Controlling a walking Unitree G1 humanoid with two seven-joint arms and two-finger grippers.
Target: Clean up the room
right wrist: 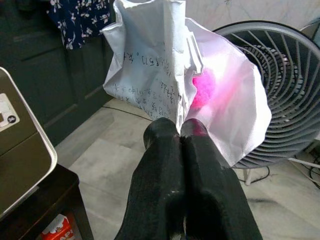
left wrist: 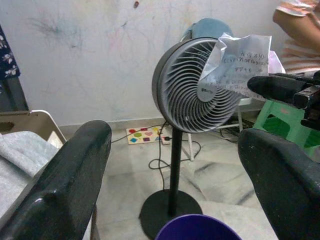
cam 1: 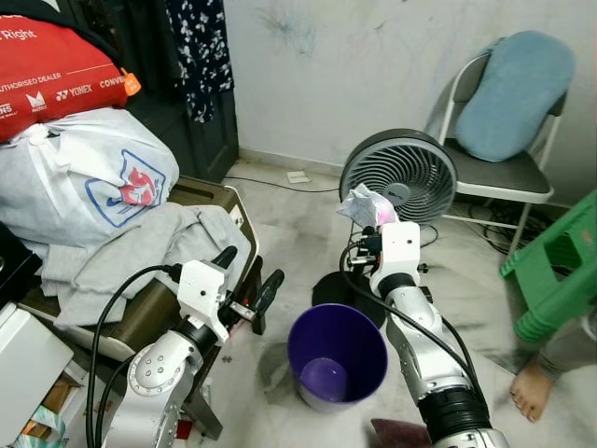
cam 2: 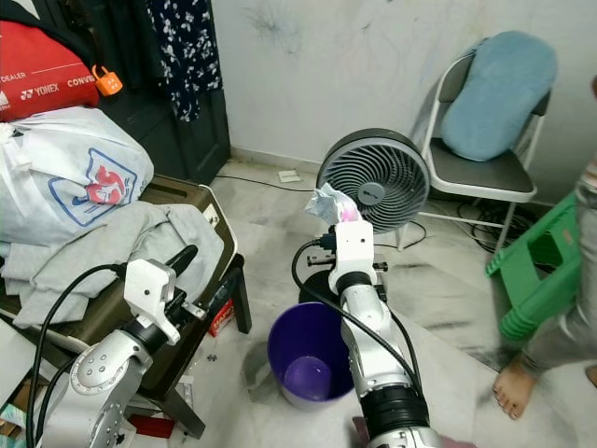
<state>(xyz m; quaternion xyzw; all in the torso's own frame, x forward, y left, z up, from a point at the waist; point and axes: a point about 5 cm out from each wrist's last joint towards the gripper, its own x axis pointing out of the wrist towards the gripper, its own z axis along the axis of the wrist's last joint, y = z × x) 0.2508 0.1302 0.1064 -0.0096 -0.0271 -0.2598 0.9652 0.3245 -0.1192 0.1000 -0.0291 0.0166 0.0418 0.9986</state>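
Observation:
My right gripper (cam 1: 367,227) is shut on a crumpled sheet of white paper (right wrist: 165,75) with handwriting and a pink patch. It holds the paper up in front of the grey pedestal fan (cam 1: 399,175), above and behind the purple bin (cam 1: 337,355). The bin stands on the floor between my arms. My left gripper (cam 1: 248,278) is open beside the bin's left rim, its fingers (left wrist: 65,185) spread wide with nothing between them. The paper (left wrist: 239,62) also hangs before the fan in the left wrist view.
A low table (cam 1: 210,196) on the left carries grey clothes (cam 1: 131,247), a white bag (cam 1: 89,177) and a red bag (cam 1: 56,70). A folding chair (cam 1: 508,173) with a blue cushion stands behind the fan. A green stool (cam 1: 560,271) and a person's bare foot (cam 1: 532,390) are at the right.

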